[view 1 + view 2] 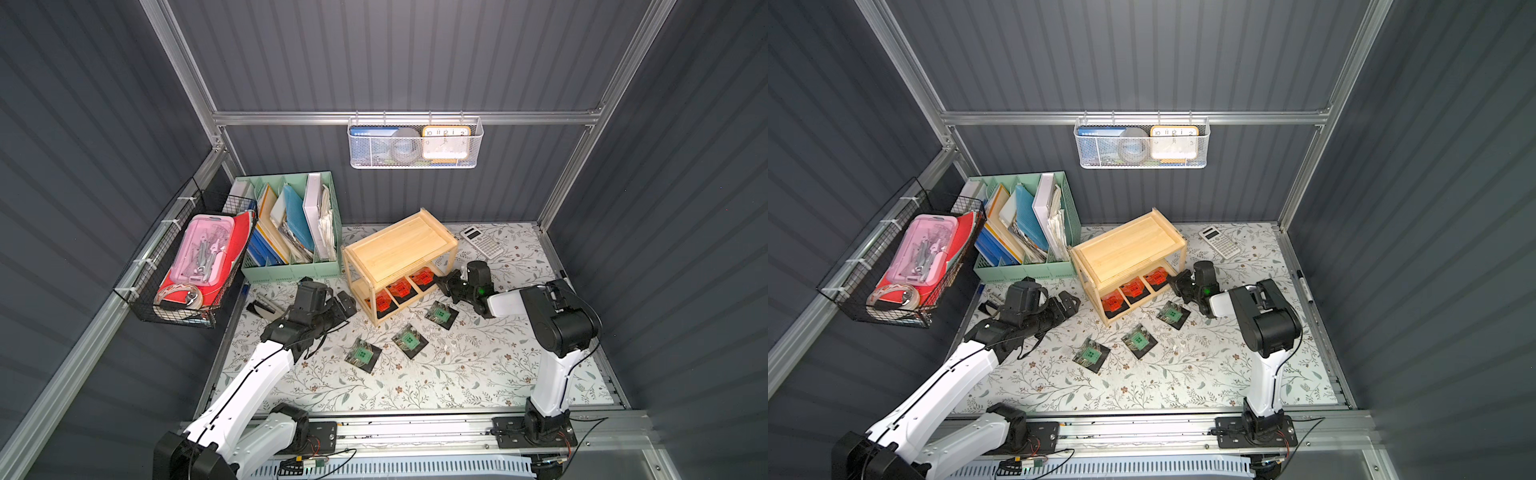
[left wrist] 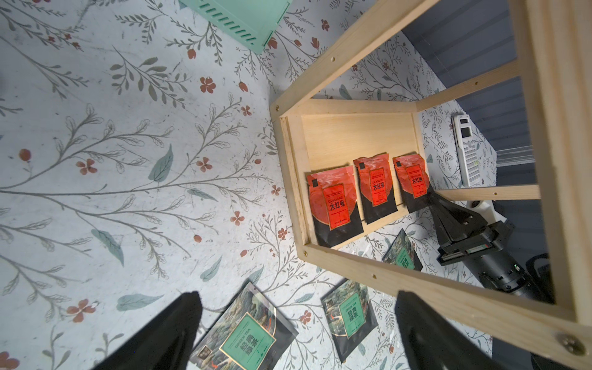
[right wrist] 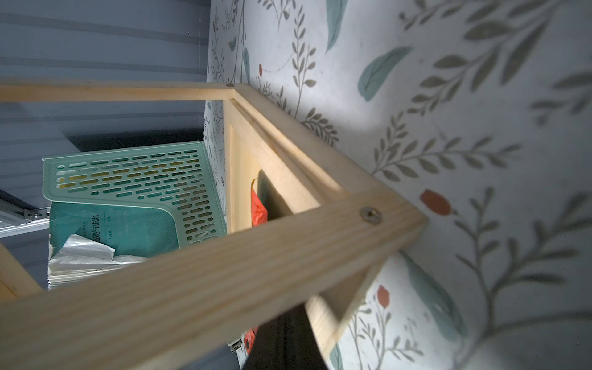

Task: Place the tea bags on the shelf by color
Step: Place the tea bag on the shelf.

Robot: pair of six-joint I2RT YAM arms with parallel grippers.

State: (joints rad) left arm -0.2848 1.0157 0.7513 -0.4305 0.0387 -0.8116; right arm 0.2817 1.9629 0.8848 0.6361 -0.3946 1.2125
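Right end effector (image 2: 431, 196) tip touches orange tea bag (image 2: 411, 178).

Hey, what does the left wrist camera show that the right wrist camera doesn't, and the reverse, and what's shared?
Only the left wrist view: all three orange-red tea bags in a row on the lower tier of the shelf, three green tea bags on the floral table cover, the calculator, and the right gripper, jaws shut, at the end bag.
Only the right wrist view: a teal book and crumpled papers in the mint-green organizer.
Both: the shelf, that organizer, the table cover, and a bit of orange-red bag.
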